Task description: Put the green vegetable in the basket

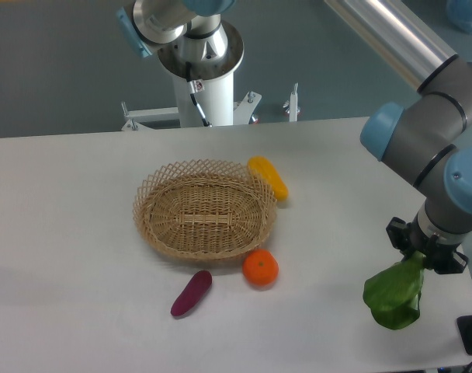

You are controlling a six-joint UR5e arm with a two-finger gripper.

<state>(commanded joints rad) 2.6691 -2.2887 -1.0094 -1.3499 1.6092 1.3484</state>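
Note:
The green vegetable (394,296), a leafy bok choy, hangs at the table's right front with its leaves pointing down, just above the white surface. My gripper (419,257) is shut on its upper stem end, and the fingers are mostly hidden by the black gripper body. The basket (204,210), an oval of tan wicker, sits empty near the table's middle, well to the left of the gripper.
A yellow oblong vegetable (268,177) lies against the basket's right rear rim. An orange (261,268) sits at the basket's front right, and a purple oblong vegetable (191,293) lies in front of it. A dark object (471,335) sits at the table's right front corner.

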